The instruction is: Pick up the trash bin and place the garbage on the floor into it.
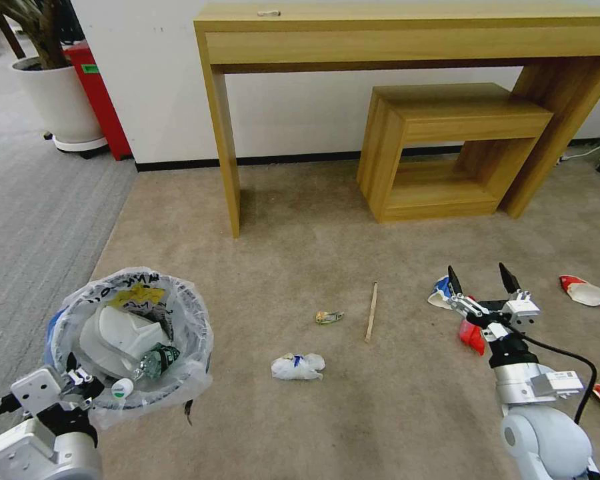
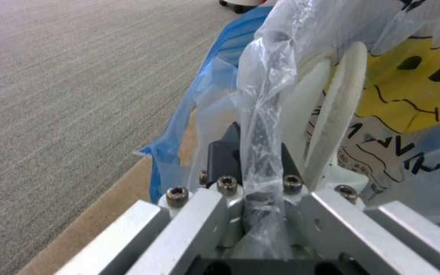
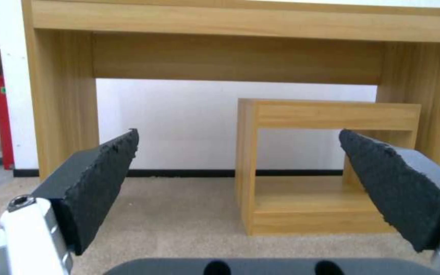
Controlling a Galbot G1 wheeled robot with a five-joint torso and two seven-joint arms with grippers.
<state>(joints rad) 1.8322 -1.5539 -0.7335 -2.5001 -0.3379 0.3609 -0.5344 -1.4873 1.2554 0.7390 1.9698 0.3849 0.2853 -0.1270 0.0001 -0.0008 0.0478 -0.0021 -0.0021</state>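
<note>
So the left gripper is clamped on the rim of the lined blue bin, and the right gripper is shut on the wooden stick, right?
Not quite. The right gripper is open and empty, as the right wrist view shows; the wooden stick lies on the carpet. The left gripper is indeed clamped on the bin rim.

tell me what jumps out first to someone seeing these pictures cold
The small round blue trash bin lined with a crinkly whitish plastic bag stands out at lower left, its rim clamped by the left gripper, with a white slipper inside. On the right, the right gripper hangs wide open above the beige carpet, where a thin wooden stick and a crumpled white wrapper lie.
</note>
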